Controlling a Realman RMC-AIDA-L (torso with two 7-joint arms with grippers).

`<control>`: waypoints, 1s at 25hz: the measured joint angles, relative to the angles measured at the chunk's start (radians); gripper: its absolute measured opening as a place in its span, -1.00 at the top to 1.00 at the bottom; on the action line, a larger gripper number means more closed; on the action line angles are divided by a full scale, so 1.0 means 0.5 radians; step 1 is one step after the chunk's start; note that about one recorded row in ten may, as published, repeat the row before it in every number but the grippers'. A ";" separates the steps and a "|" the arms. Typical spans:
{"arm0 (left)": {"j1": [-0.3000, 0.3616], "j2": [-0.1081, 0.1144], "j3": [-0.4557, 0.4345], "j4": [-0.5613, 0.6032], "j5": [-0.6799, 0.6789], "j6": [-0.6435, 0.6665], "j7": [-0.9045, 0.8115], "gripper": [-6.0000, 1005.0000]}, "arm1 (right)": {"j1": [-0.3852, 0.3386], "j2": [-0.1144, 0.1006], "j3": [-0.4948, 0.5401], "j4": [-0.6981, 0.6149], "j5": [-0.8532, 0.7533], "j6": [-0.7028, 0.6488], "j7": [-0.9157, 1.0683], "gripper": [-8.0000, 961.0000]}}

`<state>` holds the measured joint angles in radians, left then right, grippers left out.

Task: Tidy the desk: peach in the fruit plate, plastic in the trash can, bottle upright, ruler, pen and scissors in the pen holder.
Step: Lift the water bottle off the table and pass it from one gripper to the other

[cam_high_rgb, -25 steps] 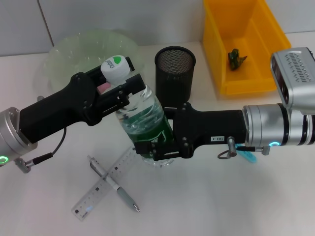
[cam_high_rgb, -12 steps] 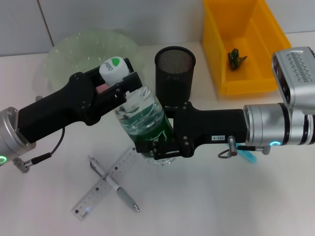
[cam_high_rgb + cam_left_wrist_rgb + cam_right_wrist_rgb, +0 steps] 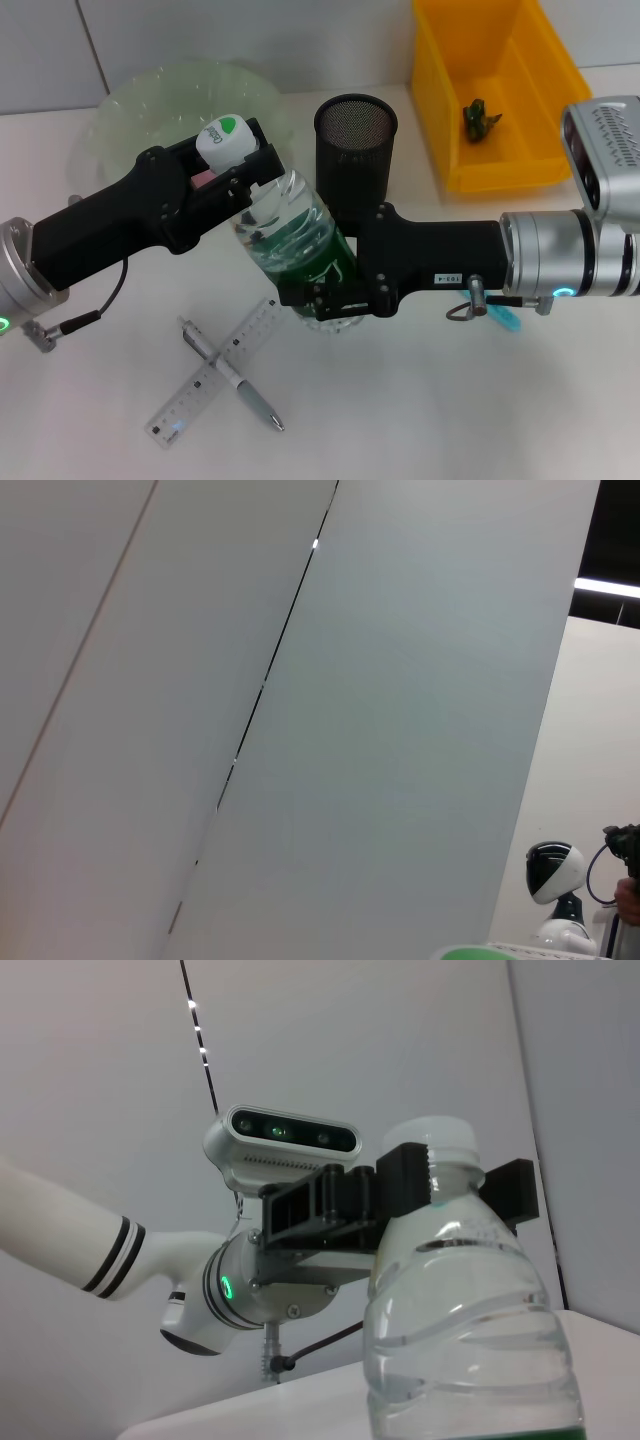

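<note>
A clear water bottle (image 3: 290, 235) with a green label and a white cap (image 3: 225, 140) hangs tilted above the desk, cap toward the far left. My left gripper (image 3: 235, 172) is shut on its neck. My right gripper (image 3: 325, 300) is shut on its base. In the right wrist view the bottle (image 3: 470, 1330) fills the foreground with the left gripper (image 3: 400, 1195) clamped at its neck. A clear ruler (image 3: 215, 370) and a grey pen (image 3: 235, 378) lie crossed on the desk near the front left. A teal scissors handle (image 3: 505, 318) pokes out under my right arm. The peach is mostly hidden behind my left gripper.
A black mesh pen holder (image 3: 355, 150) stands just behind the bottle. A pale green fruit plate (image 3: 150, 95) is at the back left. A yellow bin (image 3: 500, 165) at the back right holds a small dark green scrap (image 3: 480, 118).
The bottle's cap has swung slightly left and its base slightly right, both grippers still holding it. The ruler and pen have not moved.
</note>
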<state>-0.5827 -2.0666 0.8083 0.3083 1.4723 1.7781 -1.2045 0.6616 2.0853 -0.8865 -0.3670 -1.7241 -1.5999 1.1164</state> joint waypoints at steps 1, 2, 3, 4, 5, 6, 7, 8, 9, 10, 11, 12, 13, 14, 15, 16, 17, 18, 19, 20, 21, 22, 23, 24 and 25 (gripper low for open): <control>0.000 0.001 0.000 0.000 -0.002 0.004 0.000 0.11 | 0.000 0.000 0.000 0.001 0.001 -0.005 -0.001 -0.68; -0.002 0.001 0.000 0.000 -0.001 0.005 0.000 0.11 | 0.000 -0.001 0.000 0.001 0.001 -0.008 -0.002 -0.68; -0.004 0.001 0.000 0.000 0.000 0.005 0.000 0.11 | -0.001 -0.001 0.000 0.002 0.001 -0.011 -0.002 -0.68; -0.004 0.001 0.000 0.000 0.000 0.005 0.000 0.11 | -0.001 -0.001 0.000 0.003 0.002 -0.012 -0.002 -0.68; -0.004 0.001 0.000 0.000 0.000 0.005 0.000 0.11 | -0.001 -0.001 -0.001 0.004 0.002 -0.012 -0.002 -0.69; -0.005 0.001 -0.002 0.000 0.001 0.006 0.000 0.11 | -0.001 -0.001 -0.002 0.006 0.003 -0.012 -0.002 -0.69; -0.001 -0.001 -0.008 0.000 0.000 0.006 0.000 0.11 | -0.001 -0.002 -0.003 0.007 0.004 -0.011 0.001 -0.69; 0.001 -0.001 -0.011 0.000 0.000 0.006 0.000 0.11 | -0.001 -0.002 -0.003 0.008 0.004 -0.010 0.005 -0.69; 0.001 -0.001 -0.011 0.000 0.000 0.006 0.000 0.11 | -0.001 -0.003 -0.003 0.009 0.005 -0.009 0.010 -0.69; 0.002 -0.001 -0.012 0.000 0.000 0.006 0.000 0.11 | -0.001 -0.004 -0.002 0.009 0.005 -0.008 0.014 -0.69; 0.002 -0.001 -0.007 0.000 -0.002 0.005 -0.002 0.11 | -0.001 -0.004 -0.002 0.010 0.005 -0.007 0.017 -0.69; 0.002 -0.001 -0.005 0.000 -0.002 0.004 -0.003 0.11 | 0.000 -0.004 -0.007 0.010 0.005 -0.006 0.022 -0.69; 0.002 -0.001 -0.004 0.000 -0.002 0.004 -0.003 0.11 | 0.002 -0.004 -0.011 0.010 0.005 -0.004 0.026 -0.69; 0.001 -0.002 -0.003 0.000 -0.002 0.003 -0.004 0.11 | 0.005 -0.005 -0.015 0.010 0.005 0.000 0.030 -0.69; -0.001 -0.002 -0.003 0.000 -0.003 0.002 -0.005 0.11 | 0.006 -0.005 -0.017 0.010 0.005 0.004 0.033 -0.69; -0.002 -0.002 -0.003 0.000 -0.003 0.002 -0.007 0.11 | 0.006 -0.005 -0.017 0.010 0.005 0.006 0.034 -0.69; -0.002 -0.002 -0.003 0.000 -0.003 0.002 -0.007 0.11 | 0.006 -0.005 -0.017 0.010 0.005 0.011 0.034 -0.69; -0.002 -0.002 -0.003 0.000 -0.003 0.002 -0.007 0.11 | 0.007 -0.005 -0.018 0.010 0.005 0.016 0.034 -0.69; -0.002 -0.002 -0.003 0.000 -0.003 0.002 -0.007 0.11 | 0.007 -0.005 -0.018 0.010 0.005 0.021 0.034 -0.69; -0.004 -0.002 -0.003 0.000 -0.003 0.001 -0.012 0.11 | 0.007 -0.005 -0.018 0.009 0.005 0.023 0.035 -0.69; -0.004 -0.002 -0.003 0.000 -0.003 0.001 -0.012 0.11 | 0.006 -0.005 -0.019 0.008 0.005 0.023 0.035 -0.69; -0.010 -0.002 -0.003 0.002 0.002 -0.001 -0.019 0.11 | 0.006 -0.005 -0.019 0.007 0.005 0.024 0.035 -0.69; -0.012 -0.002 -0.003 0.002 0.004 -0.002 -0.022 0.11 | 0.006 -0.005 -0.019 0.006 0.005 0.025 0.035 -0.69; -0.012 -0.002 -0.003 0.002 0.004 -0.002 -0.022 0.11 | 0.006 -0.005 -0.019 0.006 0.005 0.025 0.036 -0.69; -0.012 -0.002 -0.003 0.002 0.004 -0.002 -0.022 0.11 | 0.006 -0.005 -0.019 0.005 0.005 0.026 0.036 -0.69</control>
<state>-0.5885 -2.0678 0.8069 0.3093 1.4741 1.7773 -1.2154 0.6648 2.0830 -0.8959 -0.3646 -1.7218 -1.5870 1.1342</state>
